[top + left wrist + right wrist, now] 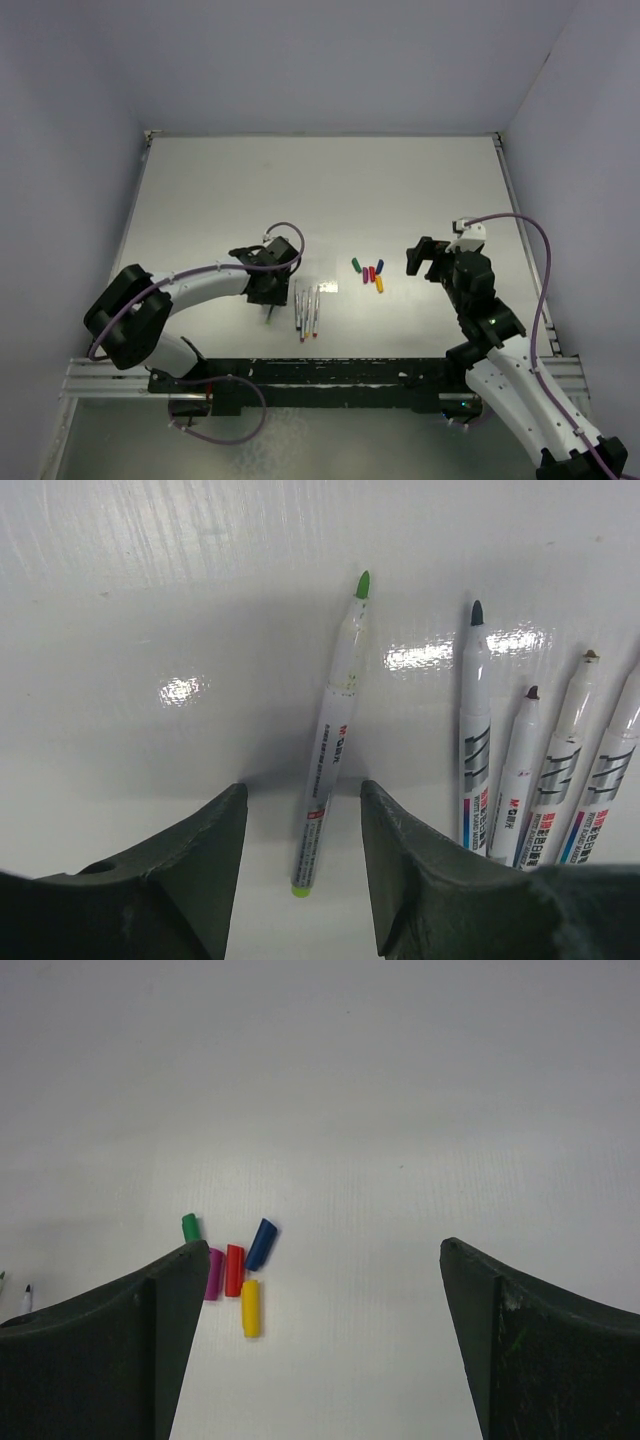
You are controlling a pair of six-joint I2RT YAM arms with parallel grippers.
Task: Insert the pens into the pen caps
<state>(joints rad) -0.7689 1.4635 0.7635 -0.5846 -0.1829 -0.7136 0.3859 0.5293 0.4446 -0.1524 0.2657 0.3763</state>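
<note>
Green-tipped pen (330, 750) lies between parted fingers of your left gripper (303, 810), tip toward twelve o'clock; your right gripper (322, 1250), also spread, has the pen caps (235, 1270) at nine o'clock.

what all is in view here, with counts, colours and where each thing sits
thin white stick pens: five; one green-tipped pen lying alone, four in a row beside it
stubby plastic pen caps: five; green, magenta, red, blue, yellow; clustered mid-table, apart from the pens
flat white table: one, white, under everything
left gripper: one, black, open, fingers either side of the green-tipped pen
right gripper: one, black, open, over bare table beside the caps
</note>
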